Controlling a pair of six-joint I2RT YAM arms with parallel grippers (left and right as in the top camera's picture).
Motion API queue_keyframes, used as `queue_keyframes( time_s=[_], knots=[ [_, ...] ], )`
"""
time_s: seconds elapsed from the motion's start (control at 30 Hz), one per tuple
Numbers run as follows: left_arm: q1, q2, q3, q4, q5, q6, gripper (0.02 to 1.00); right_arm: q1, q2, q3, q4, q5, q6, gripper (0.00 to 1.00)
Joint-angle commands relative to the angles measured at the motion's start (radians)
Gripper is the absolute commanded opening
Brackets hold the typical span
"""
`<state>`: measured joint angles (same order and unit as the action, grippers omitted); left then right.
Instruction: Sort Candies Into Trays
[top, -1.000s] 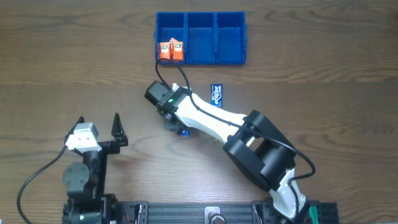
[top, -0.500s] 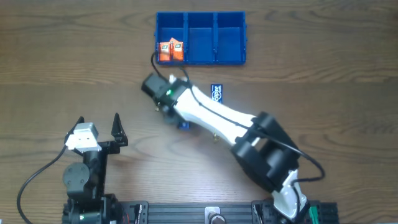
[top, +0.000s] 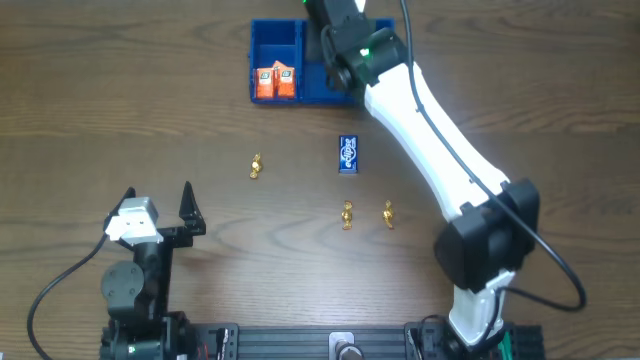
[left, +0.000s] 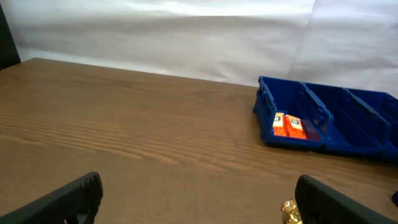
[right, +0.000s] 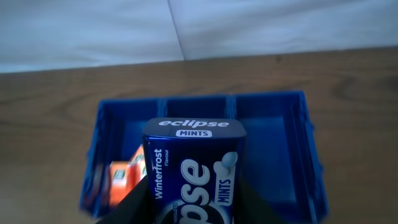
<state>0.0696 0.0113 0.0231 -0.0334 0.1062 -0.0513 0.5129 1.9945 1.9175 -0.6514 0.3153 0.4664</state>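
Observation:
A blue tray with three compartments stands at the table's far side. Two orange candies lie in its left compartment. My right gripper hangs above the tray, shut on a dark blue mint tin. In the right wrist view the tin is in line with the middle compartment of the tray, and the orange candies sit beside it. A second blue mint tin lies flat on the wood in front of the tray. My left gripper stands open near its base with nothing between its fingers.
Three gold-wrapped candies lie loose on the table: one at the left, two in the middle. The left wrist view takes in the tray, the orange candies and one gold candy.
My right arm has swung from the table's middle up to the tray with the mint tin in its gripper, uncovering the gold candies. The left arm has not moved.

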Motion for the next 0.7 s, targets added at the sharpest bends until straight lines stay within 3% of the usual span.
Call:
queue_keyframes(
  time_s=[0.03,0.43,0.53,0.7],
  knots=[
    [0.004,-0.005,-0.018,-0.034,0.018,0.007,0.998,-0.016,0.135,-0.004,0.085,-0.002,-0.053,0.286],
    [0.004,-0.005,-0.018,-0.034,0.018,0.007,0.998,-0.017,0.259,-0.004,0.16,-0.002,-0.051,0.332],
    [0.004,-0.005,-0.018,-0.034,0.018,0.007,0.998,-0.016,0.259,-0.004,0.161,-0.002,-0.051,0.489],
    [0.004,-0.005,-0.018,-0.034,0.018,0.007,0.998,0.004,0.246,-0.004,0.15,-0.001,-0.053,0.884]
  ],
)
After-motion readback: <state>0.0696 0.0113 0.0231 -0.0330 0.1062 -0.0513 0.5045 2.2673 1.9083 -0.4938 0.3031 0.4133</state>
